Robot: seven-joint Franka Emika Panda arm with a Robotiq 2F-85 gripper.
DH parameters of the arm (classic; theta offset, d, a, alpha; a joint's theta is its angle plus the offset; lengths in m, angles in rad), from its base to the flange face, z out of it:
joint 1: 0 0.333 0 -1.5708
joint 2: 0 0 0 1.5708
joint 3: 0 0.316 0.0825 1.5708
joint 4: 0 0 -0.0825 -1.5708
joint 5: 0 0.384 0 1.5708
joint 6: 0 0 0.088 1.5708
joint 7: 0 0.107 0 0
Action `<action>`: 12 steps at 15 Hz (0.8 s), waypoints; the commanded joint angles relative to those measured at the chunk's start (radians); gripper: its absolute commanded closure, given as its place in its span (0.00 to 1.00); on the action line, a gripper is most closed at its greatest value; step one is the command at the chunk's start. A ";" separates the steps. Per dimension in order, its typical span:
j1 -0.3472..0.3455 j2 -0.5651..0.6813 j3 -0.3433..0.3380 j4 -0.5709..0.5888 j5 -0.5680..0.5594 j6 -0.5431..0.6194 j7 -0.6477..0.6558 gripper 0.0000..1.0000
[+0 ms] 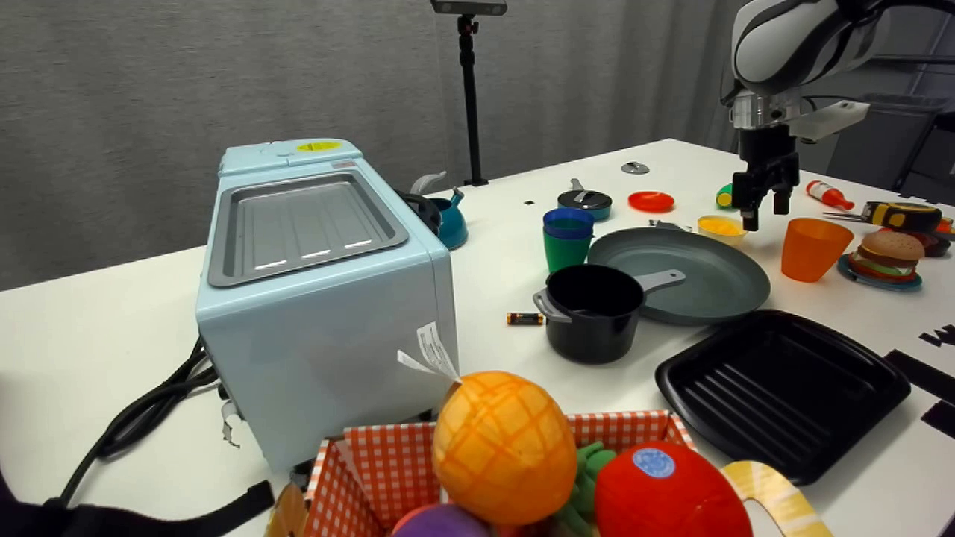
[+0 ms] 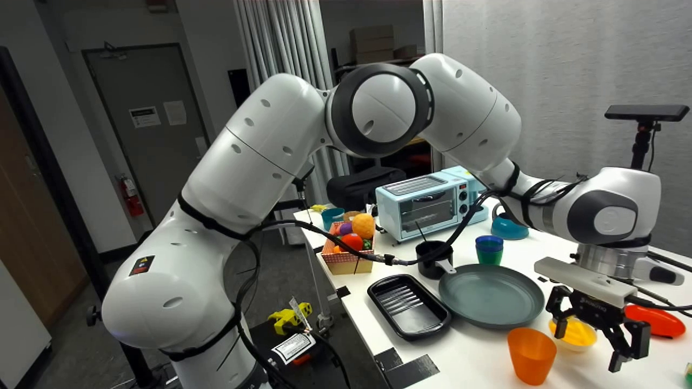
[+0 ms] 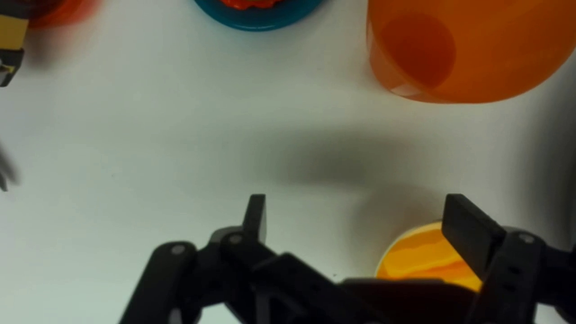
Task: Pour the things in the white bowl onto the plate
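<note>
- Gripper (image 3: 357, 211) above the table (image 3: 157, 144): jaws spread wide, only air between them
- In the wrist view, from that gap, bare table runs toward 10 o'clock, up to a tape measure (image 3: 11, 33); an orange cup (image 3: 477, 54) crowds 1 o'clock
- In an exterior view, from the white bowl (image 2: 578, 347): plate (image 2: 492, 297) at 10 o'clock, orange cup at 8
- Yellow pieces (image 2: 578, 332) lie inside the bowl's rim
- Black tray (image 2: 411, 313) at the plate's 9 o'clock, between its rim and the table's edge; black pot (image 2: 430, 271) at 10, green cup (image 2: 489, 256) at 12
</note>
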 commanded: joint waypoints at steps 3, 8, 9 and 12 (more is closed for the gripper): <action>-0.010 0.002 0.011 0.007 -0.009 -0.004 0.004 0.00; -0.014 0.010 0.013 0.023 -0.003 -0.003 0.005 0.00; -0.014 0.011 0.013 0.029 -0.002 -0.001 0.008 0.00; -0.016 0.021 0.011 0.060 -0.003 -0.002 0.010 0.00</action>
